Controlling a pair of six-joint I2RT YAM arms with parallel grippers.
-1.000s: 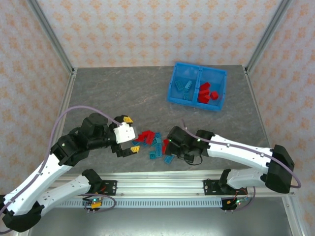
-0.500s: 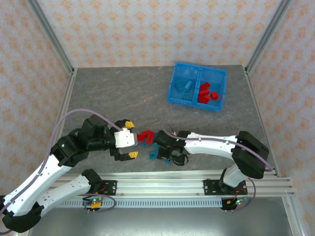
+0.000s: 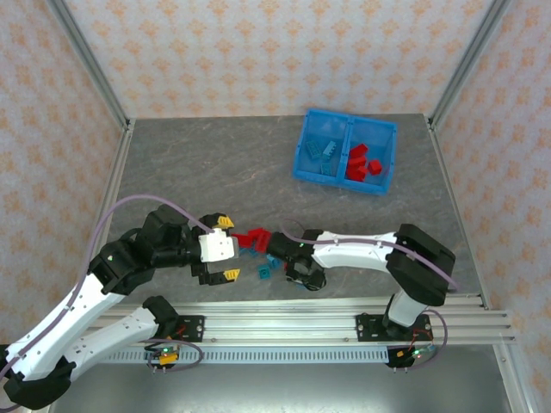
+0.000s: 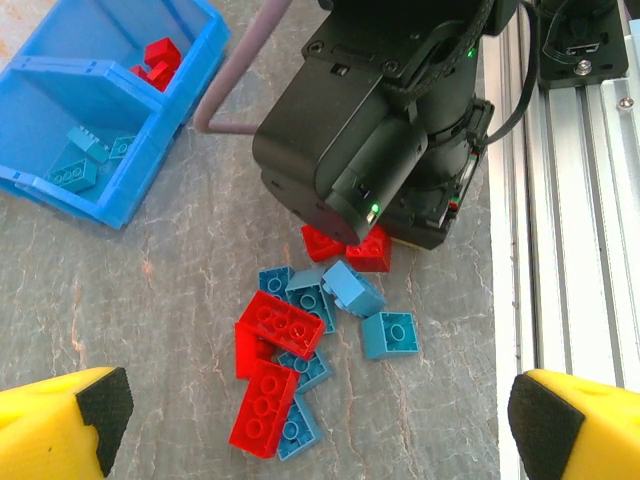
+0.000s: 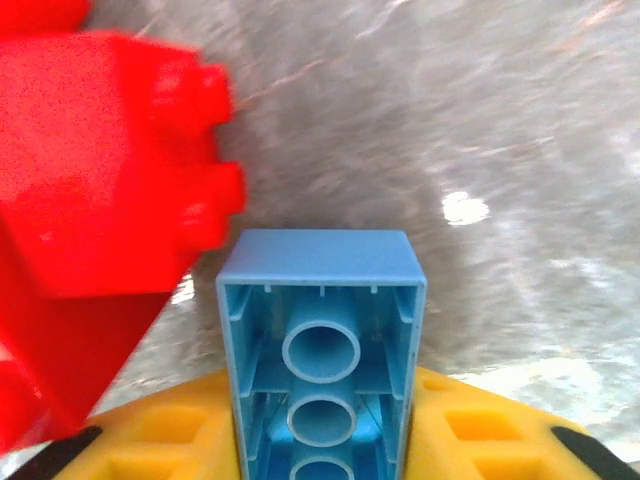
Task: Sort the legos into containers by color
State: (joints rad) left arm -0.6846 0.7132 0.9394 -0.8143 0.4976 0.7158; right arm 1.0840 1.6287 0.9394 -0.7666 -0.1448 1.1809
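A loose pile of red and teal-blue legos lies on the grey table between the two arms, also visible as the pile from above. My right gripper is shut on a teal-blue brick, whose hollow underside faces the camera. A red brick sits just left of it. From above, the right gripper is low at the pile's right edge. My left gripper stands open left of the pile, nothing between its yellow fingers. The blue bin holds teal bricks left and red bricks right.
The right arm's black wrist hangs directly over the far side of the pile, close to my left gripper. The aluminium rail runs along the near table edge. Metal frame posts stand at the back corners.
The right arm swung left, its elbow folding in, and its gripper pushed into the pile. The left gripper shifted slightly toward the near edge, staying open.
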